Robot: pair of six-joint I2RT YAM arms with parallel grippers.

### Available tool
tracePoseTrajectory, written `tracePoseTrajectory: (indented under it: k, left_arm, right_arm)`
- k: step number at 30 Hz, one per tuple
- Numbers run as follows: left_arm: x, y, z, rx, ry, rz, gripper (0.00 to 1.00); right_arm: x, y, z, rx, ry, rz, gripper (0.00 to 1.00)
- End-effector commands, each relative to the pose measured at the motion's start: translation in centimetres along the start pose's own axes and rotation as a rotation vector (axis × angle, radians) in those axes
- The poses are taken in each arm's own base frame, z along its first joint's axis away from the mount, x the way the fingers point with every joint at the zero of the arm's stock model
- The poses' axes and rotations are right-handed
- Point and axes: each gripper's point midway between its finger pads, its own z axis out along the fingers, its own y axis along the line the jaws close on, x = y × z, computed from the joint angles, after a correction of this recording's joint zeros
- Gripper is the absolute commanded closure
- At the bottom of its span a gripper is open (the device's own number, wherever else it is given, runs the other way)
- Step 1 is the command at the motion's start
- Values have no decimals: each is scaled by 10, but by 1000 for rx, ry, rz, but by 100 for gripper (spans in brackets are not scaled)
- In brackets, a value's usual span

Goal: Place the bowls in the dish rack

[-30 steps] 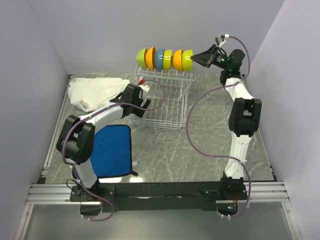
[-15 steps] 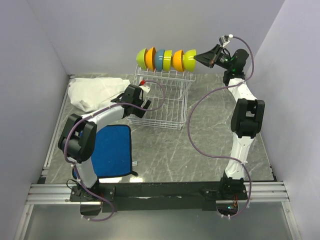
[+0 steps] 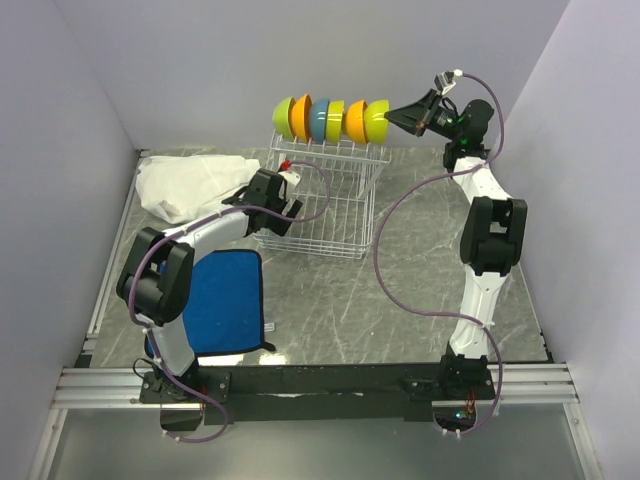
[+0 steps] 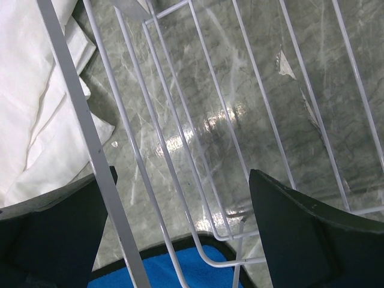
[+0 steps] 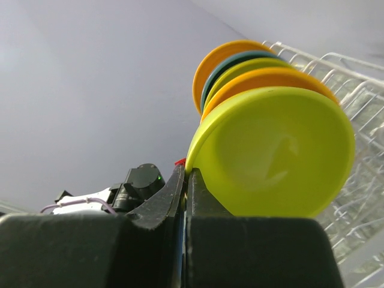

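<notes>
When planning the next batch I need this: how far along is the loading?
Done: six bowls stand on edge along the top shelf of the rack, and I see no other bowl. In hand: the right gripper, shut, has the rim of the end lime bowl pinched in its tip; the left gripper, open, straddles a rack wire. Left: likely seating that bowl and backing off.

On the white wire dish rack point(image 3: 320, 205), glossy round plastic bowls point(image 3: 330, 119) are coloured lime, orange, blue, yellow, orange, lime; a blue cloth mat point(image 3: 225, 300) is seen beside it, a grey veined tabletop point(image 3: 420, 260) beneath
</notes>
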Motion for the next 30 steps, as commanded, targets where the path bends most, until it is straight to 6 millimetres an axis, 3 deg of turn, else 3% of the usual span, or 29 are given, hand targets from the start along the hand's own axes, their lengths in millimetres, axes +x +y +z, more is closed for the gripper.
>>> tracePoseTrajectory:
  k: [1, 7, 12, 16, 27, 28, 30]
  left_arm:
    - [-27, -2, -1, 8, -61, -27, 1]
    - [-26, -1, -1, 4, -58, -25, 1]
    - [-26, -2, -1, 5, -59, -28, 1]
    - [-27, -1, -1, 0, -62, -27, 1]
    - [-27, 1, -4, -7, -79, -25, 1]
    - [-26, 1, -5, -8, -78, -25, 0]
    - [-26, 2, -7, -12, -82, -22, 1]
  right_arm:
    - [0, 17, 11, -40, 19, -51, 100]
    - [4, -1, 7, -10, 16, -16, 100]
    - [4, -1, 4, -9, 23, -31, 93]
    - [-1, -3, 0, 4, 14, -39, 81]
    - [1, -7, -13, 28, 17, -36, 69]
    - [0, -6, -15, 28, 16, -44, 56]
    - [-2, -6, -18, 37, 12, -42, 46]
